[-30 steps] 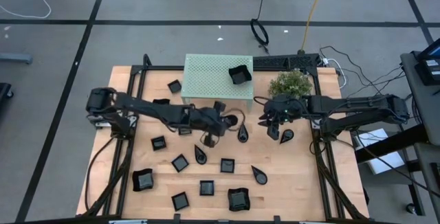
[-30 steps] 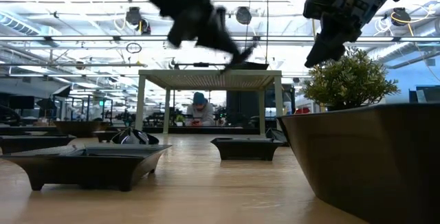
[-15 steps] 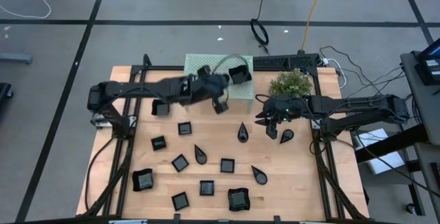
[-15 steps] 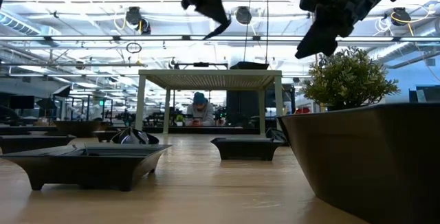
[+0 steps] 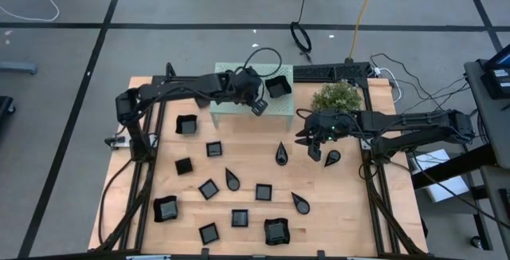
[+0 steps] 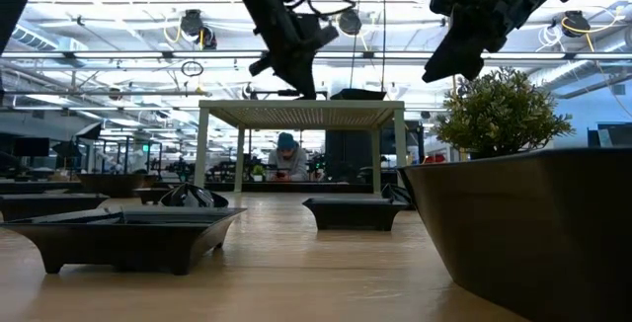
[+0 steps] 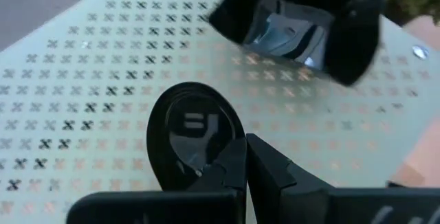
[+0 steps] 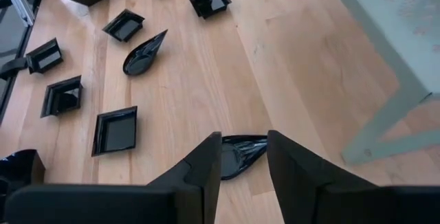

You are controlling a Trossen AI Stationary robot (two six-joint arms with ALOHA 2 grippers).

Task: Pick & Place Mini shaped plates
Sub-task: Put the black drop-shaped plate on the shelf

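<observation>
My left gripper (image 5: 257,106) is above the mint-green perforated stand (image 5: 275,104), shut on a glossy black teardrop mini plate (image 7: 192,128). A larger curved-rim square plate (image 5: 276,86) rests on the stand's top just beyond it. My right gripper (image 8: 244,159) stands open, raised over the table near the plant, with nothing between its fingers. A teardrop plate (image 8: 240,155) lies on the wood below it. Several other mini shaped plates (image 5: 240,217), square and teardrop, lie spread over the table. My left gripper pinches the teardrop plate's rim (image 7: 220,159) between its two shut fingers, slanting down from the table's left. The plate juts out beyond the fingertips with its hollow side (image 7: 196,124) up. It is over the stand's top (image 7: 82,80); I cannot tell whether it touches.
A bushy green plant (image 5: 336,96) stands at the back right beside the stand. Larger square plates sit at the left (image 5: 186,124) and near the front edge (image 5: 166,209) (image 5: 276,230). Bare wood shows at the table's front right (image 5: 343,212).
My left gripper has carried the teardrop plate up off the middle of the table, toward the far edge and over the stand. It has rolled at the wrist on the way and stayed shut. My right arm has kept still.
</observation>
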